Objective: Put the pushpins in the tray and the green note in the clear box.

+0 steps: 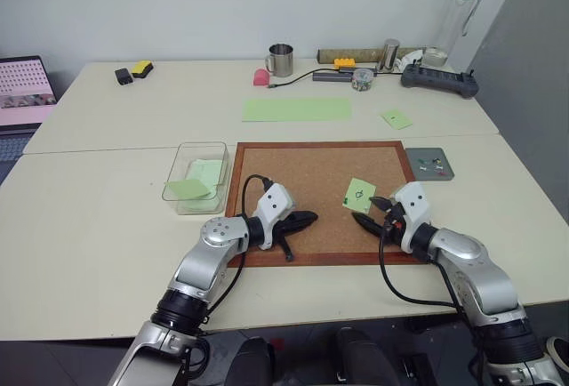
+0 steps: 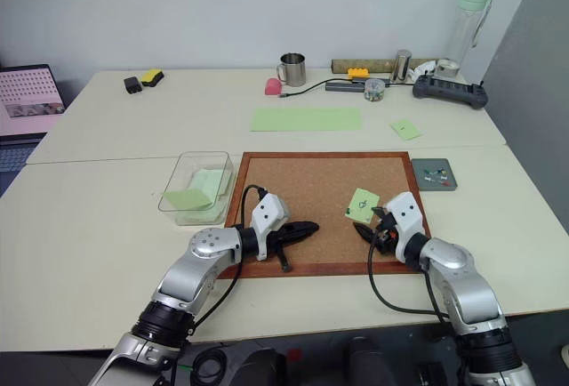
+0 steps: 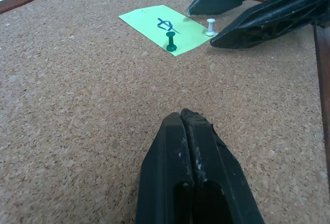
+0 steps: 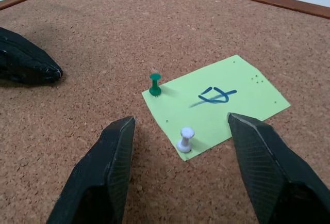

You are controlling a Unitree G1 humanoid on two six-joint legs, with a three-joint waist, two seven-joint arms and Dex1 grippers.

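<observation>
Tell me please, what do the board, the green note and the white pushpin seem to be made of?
The board looks like cork, matt and speckled with grain, in a brown frame that may be wood. The green note looks like thin matt paper with an ink mark. The white pushpin seems smooth, slightly glossy plastic.

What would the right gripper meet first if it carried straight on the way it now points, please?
Most likely the white pushpin, standing between the open fingers of the right gripper at the near edge of the green note; depth is uncertain.
</observation>
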